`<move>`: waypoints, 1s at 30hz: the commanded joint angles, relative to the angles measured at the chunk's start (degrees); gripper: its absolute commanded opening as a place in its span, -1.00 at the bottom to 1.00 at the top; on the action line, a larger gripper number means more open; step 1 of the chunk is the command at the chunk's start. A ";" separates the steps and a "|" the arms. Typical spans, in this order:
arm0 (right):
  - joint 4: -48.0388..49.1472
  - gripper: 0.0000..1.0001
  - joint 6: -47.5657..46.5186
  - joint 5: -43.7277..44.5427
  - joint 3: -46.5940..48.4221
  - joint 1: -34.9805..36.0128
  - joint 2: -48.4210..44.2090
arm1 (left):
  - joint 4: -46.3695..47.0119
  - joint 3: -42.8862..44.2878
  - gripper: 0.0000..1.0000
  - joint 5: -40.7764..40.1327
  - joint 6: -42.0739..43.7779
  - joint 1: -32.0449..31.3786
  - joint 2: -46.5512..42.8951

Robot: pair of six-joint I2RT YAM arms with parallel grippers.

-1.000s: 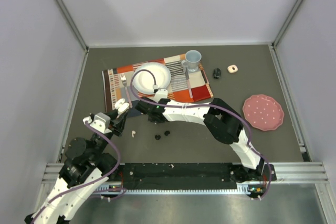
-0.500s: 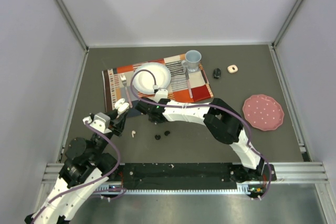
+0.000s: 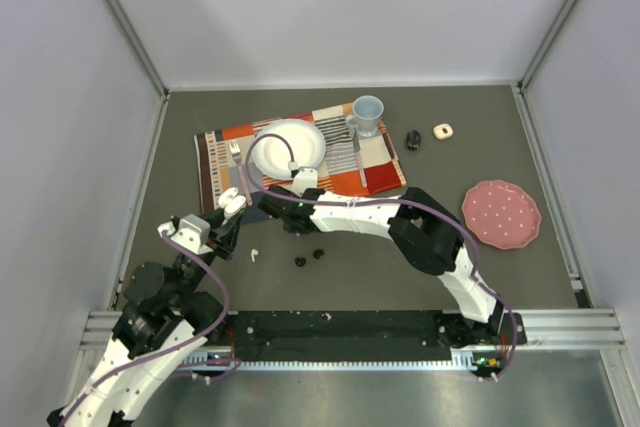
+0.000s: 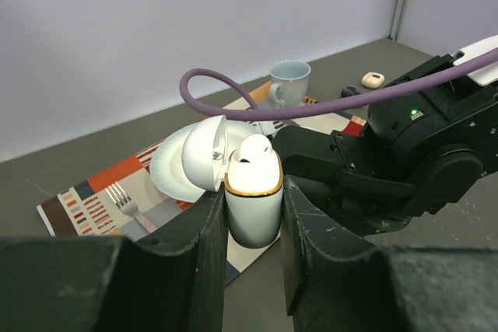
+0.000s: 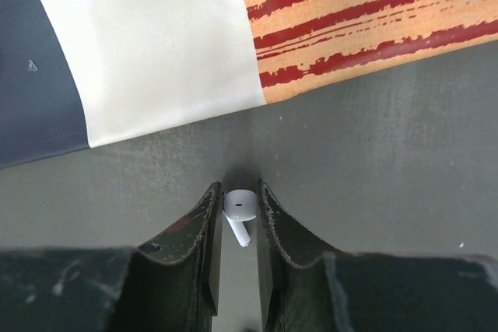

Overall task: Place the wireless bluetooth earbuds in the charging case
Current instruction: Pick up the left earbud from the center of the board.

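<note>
Right gripper [image 5: 238, 190] narrowed, seemingly pinching a white earbud [image 5: 240, 205] between its tips on the table [image 5: 373, 153], just off the placemat's [image 5: 156, 36] edge; left gripper [image 4: 253, 196] clamps the open charging case [image 4: 254, 219] upright.

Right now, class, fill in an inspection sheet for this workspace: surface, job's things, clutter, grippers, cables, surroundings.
Surface: dark grey table.
Job's things: open charging case with seated earbud; gripped earbud beside placemat; loose white earbud and two black earbuds on table.
Clutter: white plate, fork, blue cup, pink plate.
Grippers: left gripper shut on case; right gripper shut on gripped earbud.
Cables: purple cable along right arm.
Surroundings: grey walls.
</note>
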 commanded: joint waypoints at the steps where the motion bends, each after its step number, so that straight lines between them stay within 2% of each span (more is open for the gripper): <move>1: 3.94 -1.00 -3.62 3.74 -3.37 0.37 -7.27 | 1.97 1.52 -1.00 1.12 -0.36 0.24 -10.07; 7: 22.37 -1.00 -7.21 7.70 -19.62 0.55 -21.57 | 2.50 1.17 -1.00 1.74 -0.62 0.24 -9.98; 16: 35.23 -1.00 -15.73 15.52 -33.17 3.18 -37.23 | 5.39 -0.15 -1.00 5.25 -2.63 0.24 -9.63; 18: 42.51 -1.00 -18.02 17.45 -37.20 4.32 -42.15 | 6.28 -0.77 -1.00 5.78 -3.25 0.16 -9.63; 20: 47.78 -1.00 -20.75 18.25 -39.51 4.77 -46.71 | 8.56 -1.90 -1.00 6.65 -4.31 0.24 -9.55; 30: 61.58 -1.00 -25.77 17.72 -49.08 6.79 -61.14 | 22.09 -8.06 -1.00 15.27 -8.26 0.16 -6.04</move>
